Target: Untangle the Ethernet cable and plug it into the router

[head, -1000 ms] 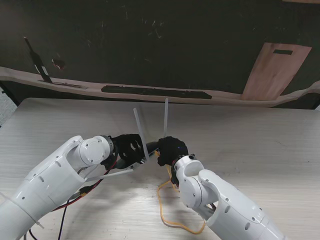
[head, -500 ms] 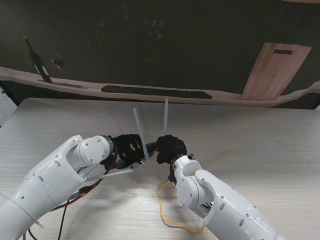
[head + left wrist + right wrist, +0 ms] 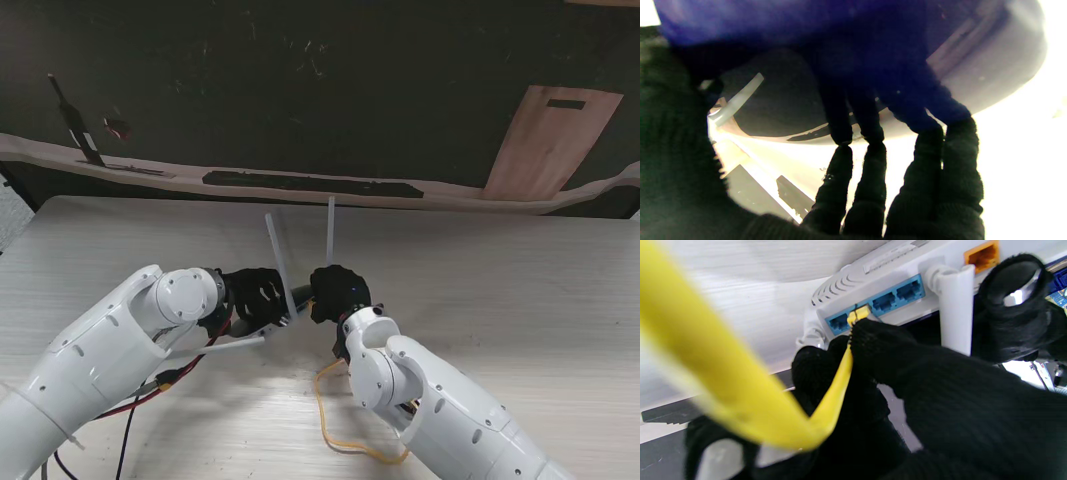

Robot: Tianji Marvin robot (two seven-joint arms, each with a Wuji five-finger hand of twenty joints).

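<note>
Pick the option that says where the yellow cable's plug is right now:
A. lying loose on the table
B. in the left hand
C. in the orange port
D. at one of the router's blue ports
D: in the right wrist view the right hand presses the yellow plug against the router's row of blue ports; the orange port stands empty.

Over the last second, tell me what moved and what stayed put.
The right hand crept slightly left and away from me, toward the router, with the yellow cable pinched in it; the forearm followed. The cable's plug now sits at the blue ports. The left hand stayed on the router, and the antennas stayed upright.
</note>
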